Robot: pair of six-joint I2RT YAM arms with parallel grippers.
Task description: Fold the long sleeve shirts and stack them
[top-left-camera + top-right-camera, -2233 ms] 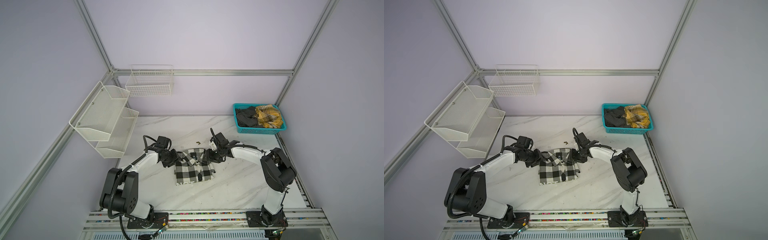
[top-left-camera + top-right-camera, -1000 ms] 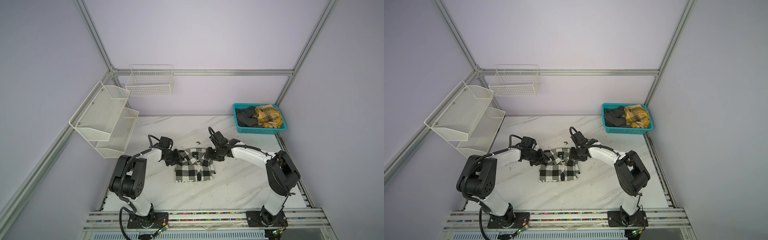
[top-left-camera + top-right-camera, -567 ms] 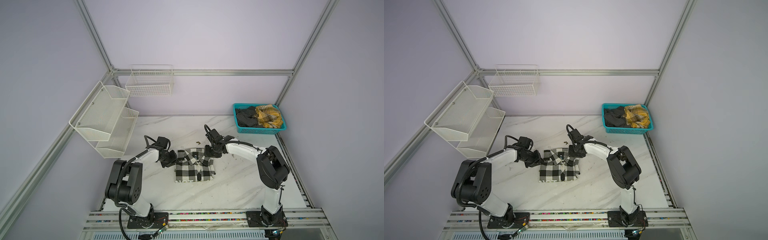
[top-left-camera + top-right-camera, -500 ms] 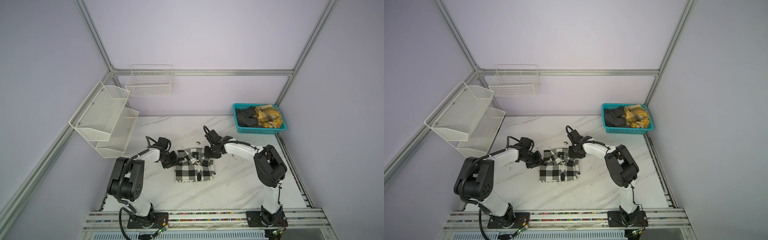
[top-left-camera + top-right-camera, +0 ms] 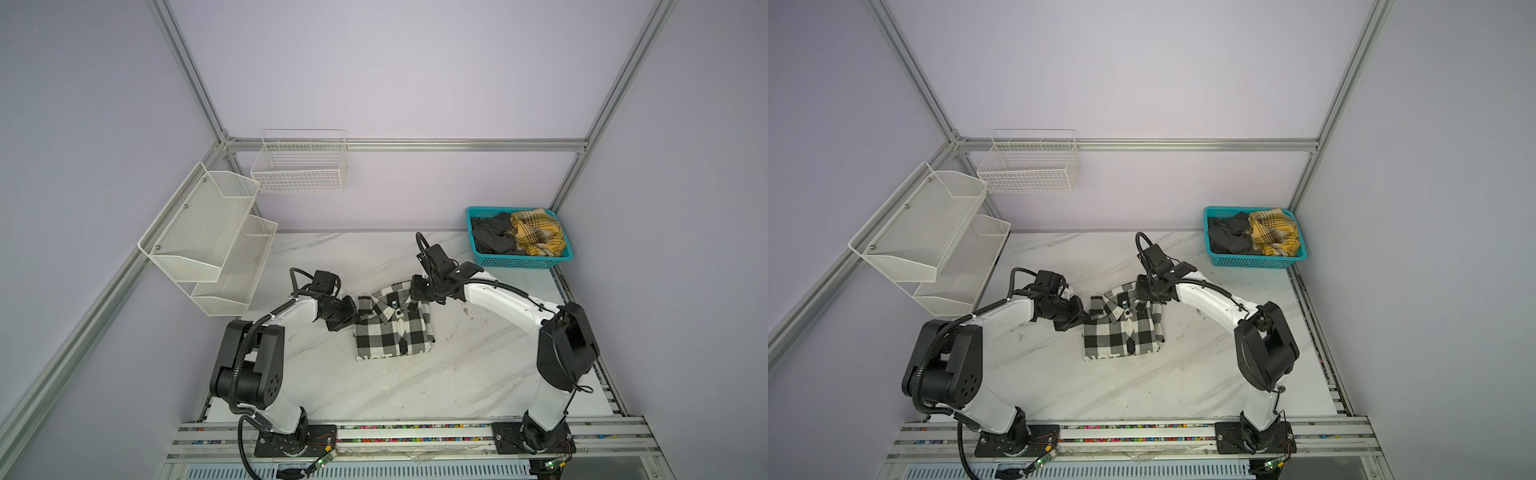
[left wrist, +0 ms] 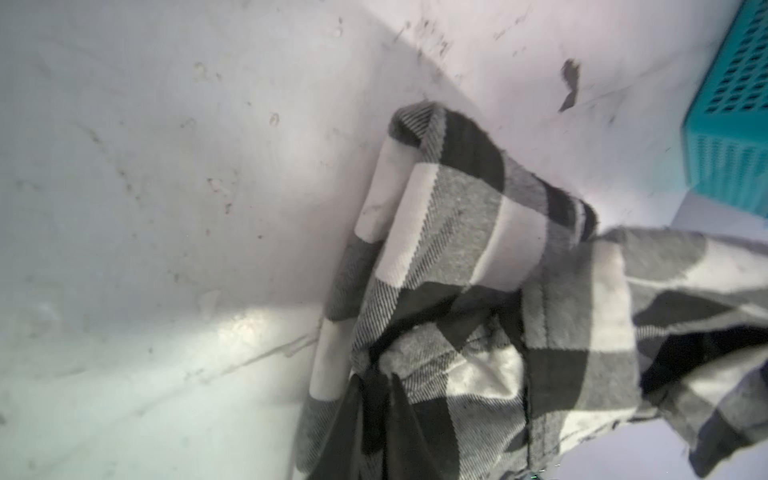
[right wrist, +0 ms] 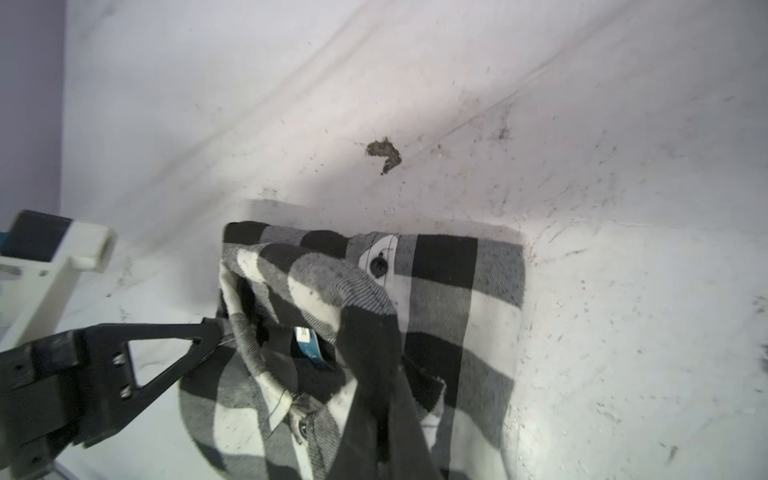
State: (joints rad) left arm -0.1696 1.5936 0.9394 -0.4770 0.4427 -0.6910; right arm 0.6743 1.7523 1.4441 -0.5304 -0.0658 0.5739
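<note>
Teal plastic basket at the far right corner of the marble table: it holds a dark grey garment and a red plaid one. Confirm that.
One detail is wrong. The teal plastic basket does stand at the far right corner of the marble table and does hold a dark grey garment, but the plaid garment beside it is yellow, not red. Both top views show this.

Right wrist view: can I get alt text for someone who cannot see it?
The right gripper, fingers shut, pinches the collar end of a black-and-white checked shirt on a scuffed white marble table. The left gripper reaches in from the side, its tip at the shirt's edge.
</note>
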